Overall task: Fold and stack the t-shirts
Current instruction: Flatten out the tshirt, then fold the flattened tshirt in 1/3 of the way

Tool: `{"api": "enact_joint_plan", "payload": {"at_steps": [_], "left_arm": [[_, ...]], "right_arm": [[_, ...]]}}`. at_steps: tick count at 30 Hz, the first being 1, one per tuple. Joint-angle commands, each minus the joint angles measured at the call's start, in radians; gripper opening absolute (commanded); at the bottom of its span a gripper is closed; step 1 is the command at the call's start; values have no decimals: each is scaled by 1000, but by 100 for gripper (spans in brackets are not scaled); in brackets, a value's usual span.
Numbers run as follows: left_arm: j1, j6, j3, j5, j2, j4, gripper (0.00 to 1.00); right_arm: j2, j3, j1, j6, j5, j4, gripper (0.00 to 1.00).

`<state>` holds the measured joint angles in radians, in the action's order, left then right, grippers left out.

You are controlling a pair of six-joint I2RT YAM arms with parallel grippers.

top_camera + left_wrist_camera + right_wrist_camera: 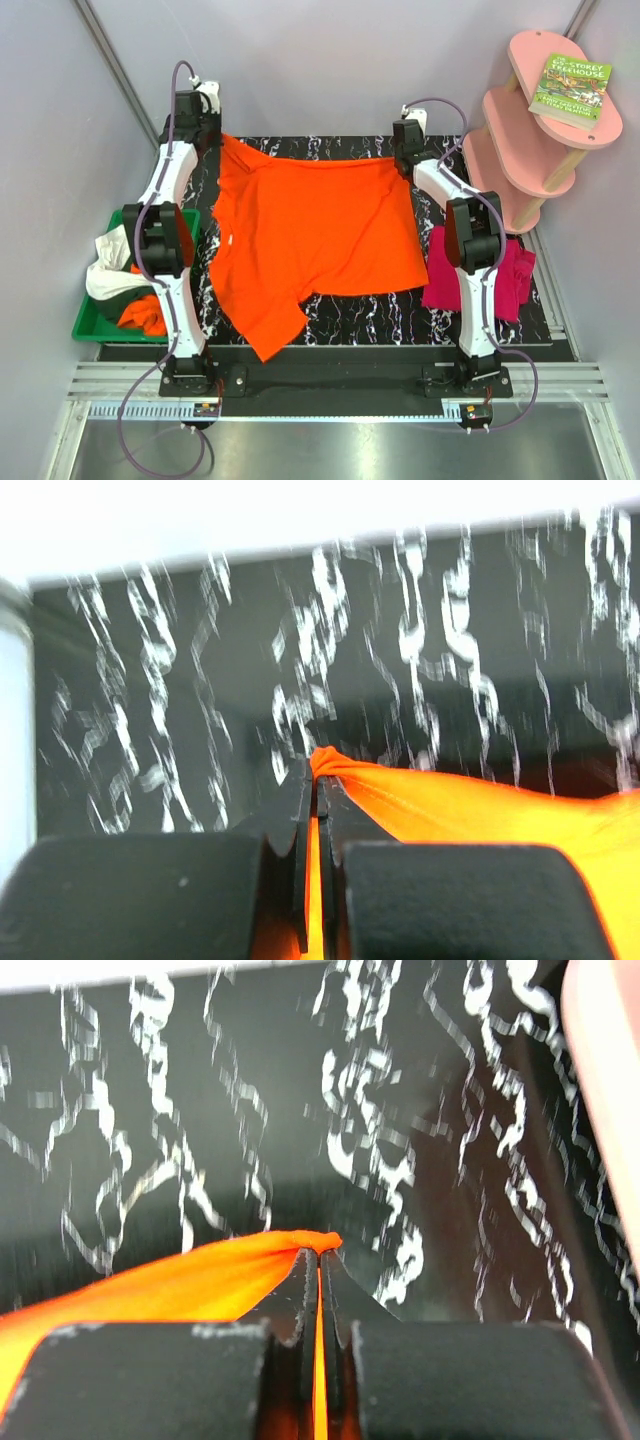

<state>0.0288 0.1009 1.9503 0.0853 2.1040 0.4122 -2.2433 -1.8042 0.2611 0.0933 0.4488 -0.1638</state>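
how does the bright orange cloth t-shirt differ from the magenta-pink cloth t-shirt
The bright orange t-shirt is spread in the middle; the magenta-pink t-shirt lies folded at the right edge. The left gripper and right gripper pinch the orange one's far corners; neither holds the pink one. Both are plain cloth on the black marbled table.

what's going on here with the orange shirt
The left gripper and right gripper each pinch a far corner of the orange shirt, jaws shut on the cloth. It lies spread across the table. A pink shirt sits at the right edge, and more shirts wait in the green bin on the left.
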Motion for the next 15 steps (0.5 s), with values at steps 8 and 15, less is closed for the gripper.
{"api": "enact_joint_plan", "payload": {"at_steps": [8,15], "left_arm": [[-23,20,286,-56,183,36,0],[-24,-1,213,-75,130,-9,0]], "right_arm": [[-133,-245,-46,13,-70,-34,0],[-144,-239,-48,37,-96,-37,0]]}}
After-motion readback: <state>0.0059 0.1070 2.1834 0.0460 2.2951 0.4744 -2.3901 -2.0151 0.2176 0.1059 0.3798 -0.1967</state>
